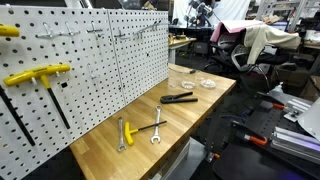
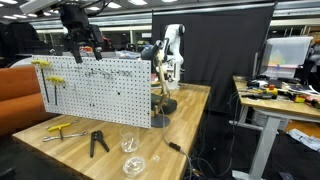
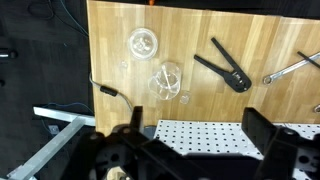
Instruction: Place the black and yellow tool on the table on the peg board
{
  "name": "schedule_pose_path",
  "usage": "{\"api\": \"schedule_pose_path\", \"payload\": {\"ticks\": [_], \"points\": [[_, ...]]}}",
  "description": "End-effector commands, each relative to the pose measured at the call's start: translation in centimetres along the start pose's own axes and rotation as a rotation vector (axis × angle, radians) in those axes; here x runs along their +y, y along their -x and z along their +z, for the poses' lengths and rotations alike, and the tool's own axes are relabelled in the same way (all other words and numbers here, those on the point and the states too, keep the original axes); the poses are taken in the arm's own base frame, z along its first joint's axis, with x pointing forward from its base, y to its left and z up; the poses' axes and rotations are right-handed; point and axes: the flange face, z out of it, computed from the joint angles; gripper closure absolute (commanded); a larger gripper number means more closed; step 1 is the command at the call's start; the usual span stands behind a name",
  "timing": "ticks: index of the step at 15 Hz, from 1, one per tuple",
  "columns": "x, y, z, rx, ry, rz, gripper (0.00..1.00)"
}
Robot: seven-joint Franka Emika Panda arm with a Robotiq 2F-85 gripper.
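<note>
The black and yellow tool [image 1: 122, 133] lies flat on the table [image 1: 195, 112] near its front end, close to the foot of the peg board [image 1: 90, 70]. Its thin black shaft points toward a wrench. It also shows in an exterior view [image 2: 60, 128] as a yellow streak left of the pliers. Its shaft is at the right edge of the wrist view. My gripper [image 2: 84, 52] hangs about level with the peg board's [image 2: 110, 95] top edge, open and empty. In the wrist view the gripper [image 3: 195, 140] looks down on the peg board [image 3: 200, 135] and the table [image 3: 200, 30].
Black pliers [image 1: 178, 98] and two wrenches [image 1: 156, 130] lie on the table. A larger yellow T-handle key [image 1: 38, 75] hangs on the peg board. Clear glass dishes [image 3: 143, 42] sit near the table's far end. A second bench with tools [image 2: 280, 95] stands across the aisle.
</note>
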Motion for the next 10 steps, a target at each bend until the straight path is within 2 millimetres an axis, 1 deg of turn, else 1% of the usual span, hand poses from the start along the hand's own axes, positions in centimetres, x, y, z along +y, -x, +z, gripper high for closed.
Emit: {"api": "schedule_pose_path", "payload": {"ticks": [1, 2, 4, 7, 10], "points": [[0.0, 0.0, 0.0, 0.004, -0.002, -0.006, 0.00], [-0.8, -0.1, 0.1, 0.010, -0.015, -0.036, 0.00], [-3.8, 0.1, 0.3, 0.010, -0.071, -0.138, 0.00], [-10.7, 1.3, 1.1, -0.009, -0.123, -0.329, 0.00], [-17.5, 3.1, 2.5, -0.038, -0.111, -0.521, 0.00]]}}
